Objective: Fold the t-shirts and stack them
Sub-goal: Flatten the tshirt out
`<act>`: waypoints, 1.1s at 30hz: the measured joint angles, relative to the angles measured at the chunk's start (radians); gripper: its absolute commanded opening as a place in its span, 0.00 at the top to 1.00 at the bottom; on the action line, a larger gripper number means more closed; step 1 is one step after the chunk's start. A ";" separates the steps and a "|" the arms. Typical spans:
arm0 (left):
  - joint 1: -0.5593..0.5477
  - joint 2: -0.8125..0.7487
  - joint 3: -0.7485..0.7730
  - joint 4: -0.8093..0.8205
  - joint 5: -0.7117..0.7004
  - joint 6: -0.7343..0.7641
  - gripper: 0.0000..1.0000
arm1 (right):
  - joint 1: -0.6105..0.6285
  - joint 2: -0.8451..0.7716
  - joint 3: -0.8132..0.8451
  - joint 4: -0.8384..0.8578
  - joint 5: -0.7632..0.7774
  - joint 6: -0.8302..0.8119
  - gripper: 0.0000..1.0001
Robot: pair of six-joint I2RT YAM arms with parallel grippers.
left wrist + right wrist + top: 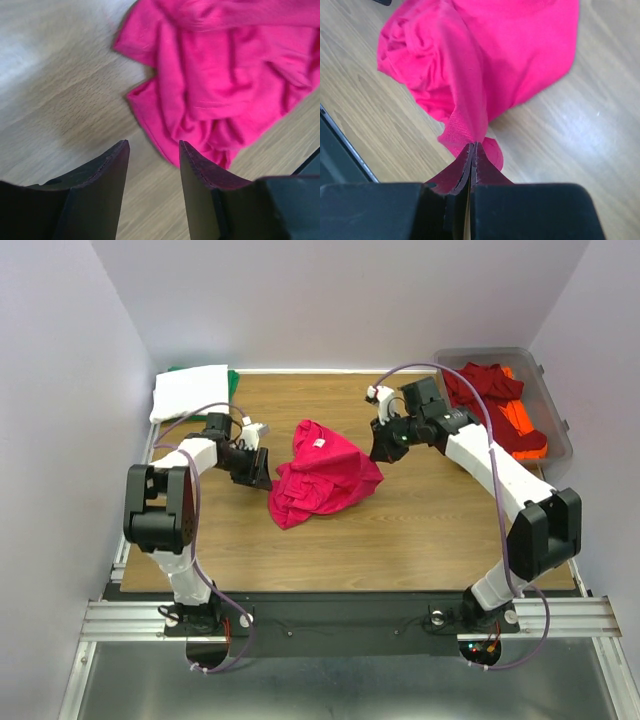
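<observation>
Five t-shirts are in view, one of each colour, along with two grippers and one bin, all on one wooden table.

At the far left corner a folded white t-shirt lies flat, with a sliver of a green t-shirt showing from beneath its far edge. Just in front of that pile, the left gripper hangs low over the wood, pointing at the middle of the table. In the left wrist view its two dark fingers stand apart with an edge of the pink-red t-shirt partly between them. It is released and grips nothing, and its fingertips are right at the nearest hem.

The bright pink-red t-shirt sits crumpled in a heap at the table's centre, between the two grippers.

At the heap's right side, the right gripper is clenched on a fold of this shirt. The right wrist view shows its fingers pressed together with pink cloth pinched between them, drawn up in a ridge from the heap.

At the far right corner stands the clear grey plastic bin. It holds a dark red t-shirt and an orange t-shirt, both bundled loosely. The right arm's forearm passes just in front of the bin.
</observation>
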 measured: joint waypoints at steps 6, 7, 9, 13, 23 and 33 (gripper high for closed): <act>-0.001 0.108 0.024 0.017 0.011 -0.060 0.50 | -0.071 0.004 -0.031 -0.025 -0.007 0.055 0.99; -0.005 0.113 0.030 0.023 0.010 -0.064 0.50 | -0.083 0.003 -0.031 -0.025 -0.007 0.061 0.99; -0.011 0.129 0.042 0.033 0.018 -0.077 0.50 | -0.102 0.003 -0.031 -0.026 -0.009 0.074 0.99; -0.016 0.151 0.055 0.051 0.040 -0.095 0.69 | -0.113 0.003 -0.031 -0.026 -0.016 0.089 0.99; 0.003 0.206 0.106 0.018 0.076 -0.096 1.00 | -0.276 0.011 -0.015 -0.032 -0.085 0.174 0.99; 0.298 0.074 0.193 -0.129 0.078 -0.039 1.00 | -0.412 -0.018 -0.098 -0.027 -0.142 0.293 0.99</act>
